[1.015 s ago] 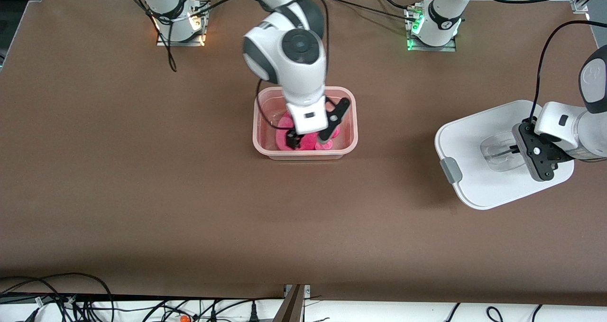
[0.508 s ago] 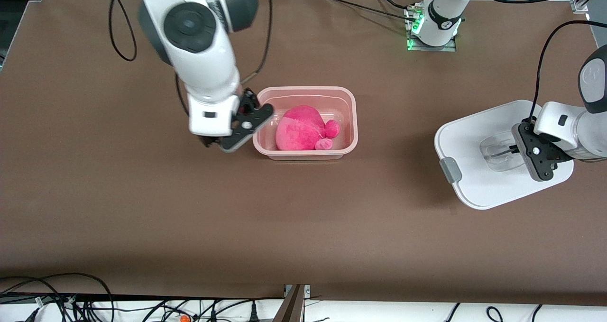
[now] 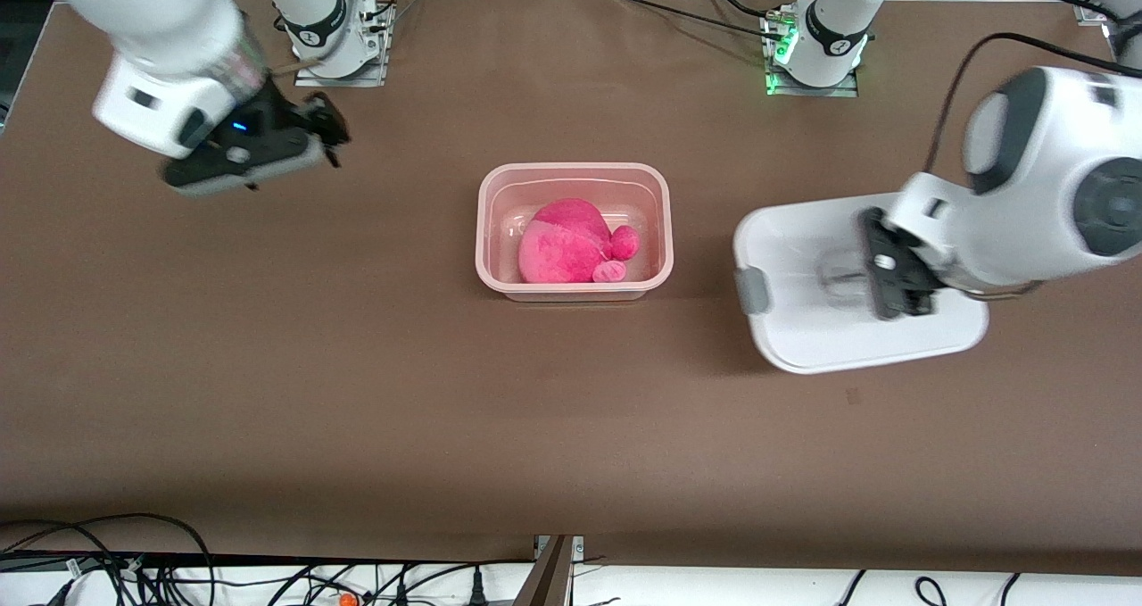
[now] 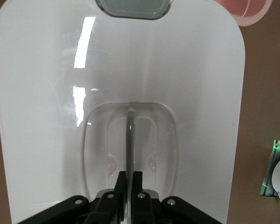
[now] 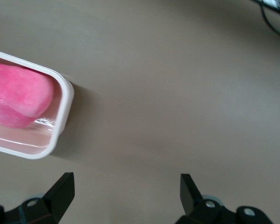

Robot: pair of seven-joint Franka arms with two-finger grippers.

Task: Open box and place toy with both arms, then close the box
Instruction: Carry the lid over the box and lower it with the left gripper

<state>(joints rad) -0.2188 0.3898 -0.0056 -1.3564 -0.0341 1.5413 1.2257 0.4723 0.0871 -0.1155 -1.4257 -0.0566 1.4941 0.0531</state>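
Brown table (image 3: 357,392) spread under both arms | mid-frame: toy (image 3: 571,251) lay in open box (image 3: 500,231) | right of frame: left gripper (image 3: 892,278) pinched lid (image 3: 803,338) by its handle, now carried nearer box | upper left: right gripper (image 3: 332,133), fingers wide and empty, had withdrawn | left gripper letting go of lid next, likely.
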